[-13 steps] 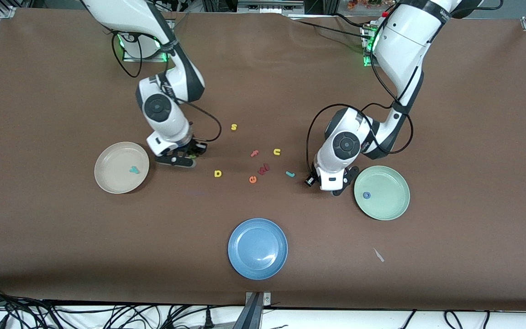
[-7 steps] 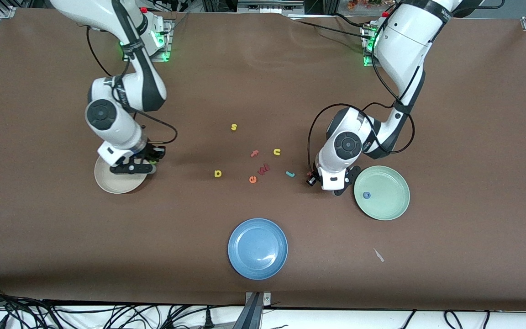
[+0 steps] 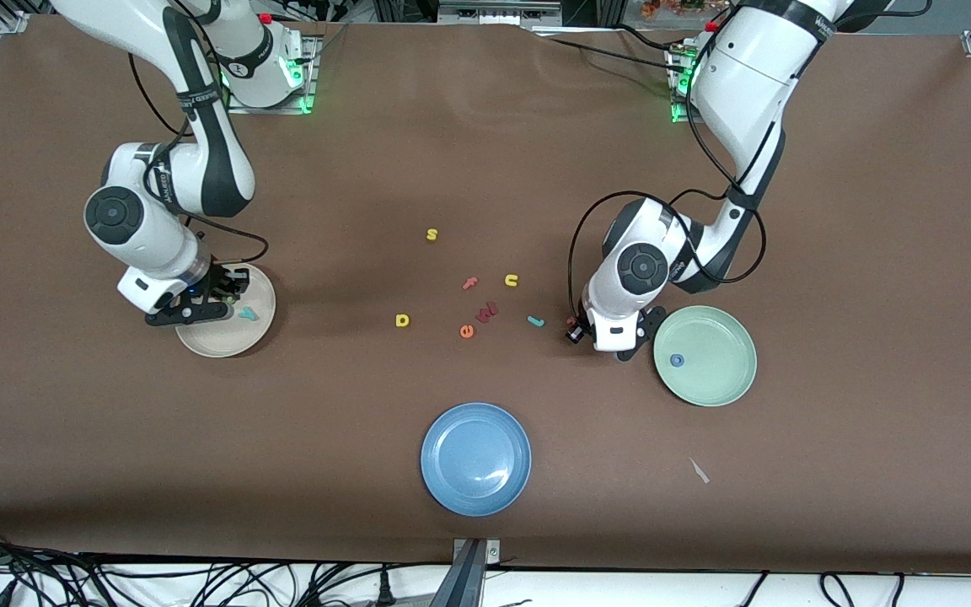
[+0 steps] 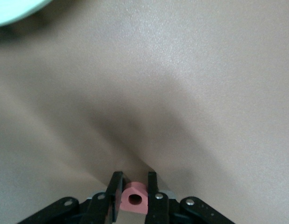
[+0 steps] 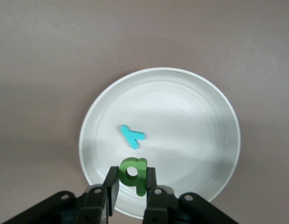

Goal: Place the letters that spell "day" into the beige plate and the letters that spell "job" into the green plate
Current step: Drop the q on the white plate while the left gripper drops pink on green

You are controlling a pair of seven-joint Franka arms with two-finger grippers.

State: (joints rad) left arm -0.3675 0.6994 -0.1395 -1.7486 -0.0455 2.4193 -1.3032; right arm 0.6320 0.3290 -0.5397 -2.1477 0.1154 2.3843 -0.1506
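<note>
My right gripper (image 3: pixel 228 295) hangs over the beige plate (image 3: pixel 207 341), shut on the dark green stem-and-bowl letter (image 5: pixel 134 173). Below it in the plate (image 5: pixel 228 135) lies the teal "y" (image 5: pixel 131 136), which the front view also shows (image 3: pixel 247 314). My left gripper (image 3: pixel 578 327) is low at the table beside the green plate (image 3: pixel 717 384), shut on the pinkish-red letter (image 4: pixel 134 200). The blue "o" (image 3: pixel 677 360) lies in the green plate. The teal "j" (image 3: pixel 536 321) and the yellow "a" (image 3: pixel 402 319) lie on the table between the two arms.
Mid-table lie a yellow "s" (image 3: pixel 431 234), a pink "f" (image 3: pixel 470 283), a yellow "u" (image 3: pixel 512 280), an orange "e" (image 3: pixel 467 331) and a dark red letter (image 3: pixel 486 312). A blue plate (image 3: pixel 475 458) sits nearer the camera.
My right arm has carried the green letter from mid-table toward its own end, over the beige plate. My left gripper has shut on the pinkish-red letter and barely moved.
</note>
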